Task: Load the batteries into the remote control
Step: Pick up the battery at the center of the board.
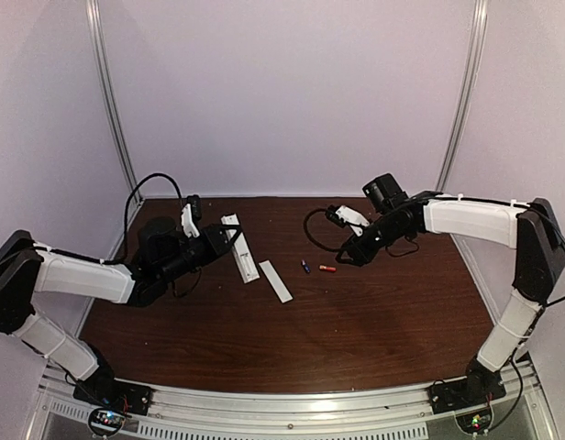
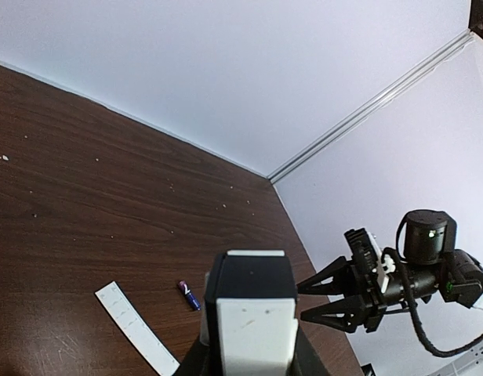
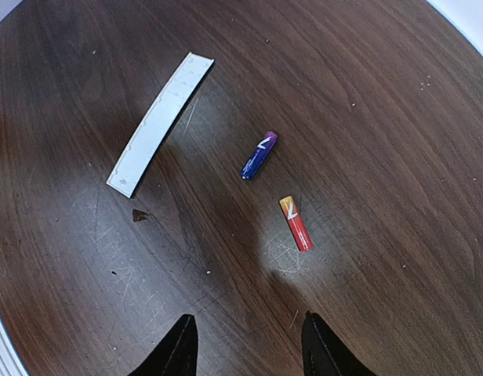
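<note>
The white remote control [image 1: 245, 263] is at the left of the table, and my left gripper [image 1: 227, 237] is shut on its far half. In the left wrist view the remote control [image 2: 248, 313] shows end-on between the dark jaws of the left gripper [image 2: 249, 352]. The blue-purple battery [image 3: 258, 155] and the red-orange battery [image 3: 295, 223] lie loose on the wood near the middle [image 1: 305, 267] [image 1: 327, 269]. My right gripper [image 3: 245, 341] hovers open just short of the red battery with nothing between its fingers. It also shows in the left wrist view [image 2: 303, 303].
A thin flat white cover strip [image 1: 275, 280] lies on the table between the remote and the batteries, also seen as the strip [image 3: 159, 124] and the strip [image 2: 137, 327]. White walls and metal corner rails close in the brown table [image 1: 356, 339].
</note>
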You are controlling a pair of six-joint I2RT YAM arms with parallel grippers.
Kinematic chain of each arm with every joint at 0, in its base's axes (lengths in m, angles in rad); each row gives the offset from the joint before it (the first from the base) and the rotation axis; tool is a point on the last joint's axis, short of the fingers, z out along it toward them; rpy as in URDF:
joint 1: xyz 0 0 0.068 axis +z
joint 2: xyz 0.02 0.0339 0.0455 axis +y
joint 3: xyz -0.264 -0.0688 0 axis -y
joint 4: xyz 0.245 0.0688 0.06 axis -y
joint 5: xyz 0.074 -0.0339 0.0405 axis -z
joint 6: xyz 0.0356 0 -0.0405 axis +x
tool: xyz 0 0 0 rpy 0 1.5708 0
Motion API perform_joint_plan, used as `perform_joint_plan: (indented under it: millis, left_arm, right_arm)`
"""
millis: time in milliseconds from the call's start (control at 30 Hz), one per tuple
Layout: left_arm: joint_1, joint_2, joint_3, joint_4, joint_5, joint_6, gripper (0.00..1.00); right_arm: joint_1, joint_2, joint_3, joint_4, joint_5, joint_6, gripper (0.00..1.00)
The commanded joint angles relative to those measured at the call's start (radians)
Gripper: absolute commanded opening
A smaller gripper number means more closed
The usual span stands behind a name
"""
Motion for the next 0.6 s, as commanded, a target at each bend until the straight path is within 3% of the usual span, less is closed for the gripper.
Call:
perform_joint_plan:
  millis: [0,233,567]
  left_arm:
    - [0.010,0.033,-0.097,0.352,0.013,-0.097,0.00]
    - [0.019,0.153,-0.182,0.596,0.079,-0.170,0.00]
    - [0.019,0.272,-0.194,0.790,0.149,-0.206,0.00]
  right_arm:
    - [0.033,0.079,0.057,-0.085,0.047,-0.079,0.45]
    - [0.046,0.192,0.135,-0.113,0.120,-0.118,0.41]
    - [0.046,0.356,0.273,-0.144,0.168,-0.159,0.37]
